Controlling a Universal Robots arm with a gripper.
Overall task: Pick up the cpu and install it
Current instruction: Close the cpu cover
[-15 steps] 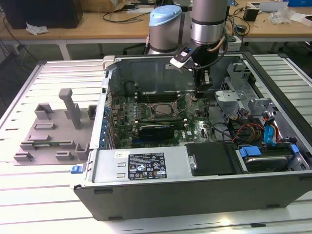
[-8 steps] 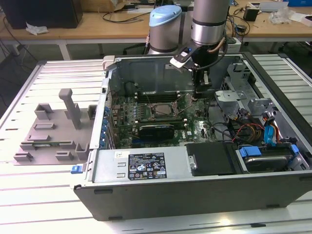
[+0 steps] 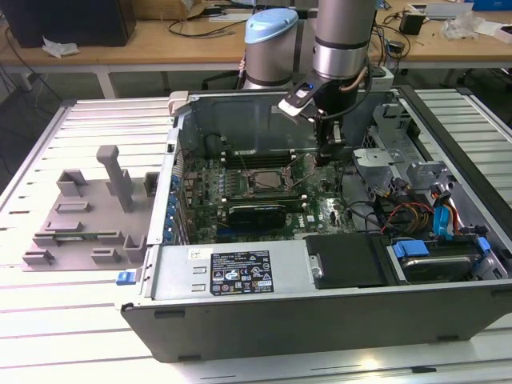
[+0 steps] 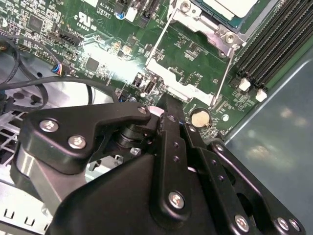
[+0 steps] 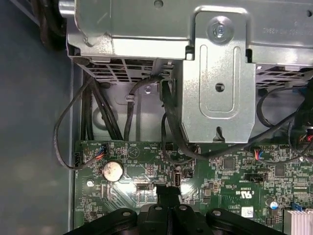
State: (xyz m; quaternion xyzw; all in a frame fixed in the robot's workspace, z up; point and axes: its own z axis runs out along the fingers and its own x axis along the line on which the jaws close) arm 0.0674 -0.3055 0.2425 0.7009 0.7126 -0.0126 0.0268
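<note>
exterior view, arm (image 3: 344,40) over motherboard (image 3: 240,192), hand (image 3: 324,158) pointing down, pressed together, second wrist view, cpu (image 4: 231,7) in socket (image 4: 215,32)

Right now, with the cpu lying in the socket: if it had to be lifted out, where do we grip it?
By two opposite thin edges, coming straight down from above. In the second wrist view the cpu lies flat, silver top up, inside the socket frame, so no side approach looks open; the load plate seems swung clear of it.
</note>
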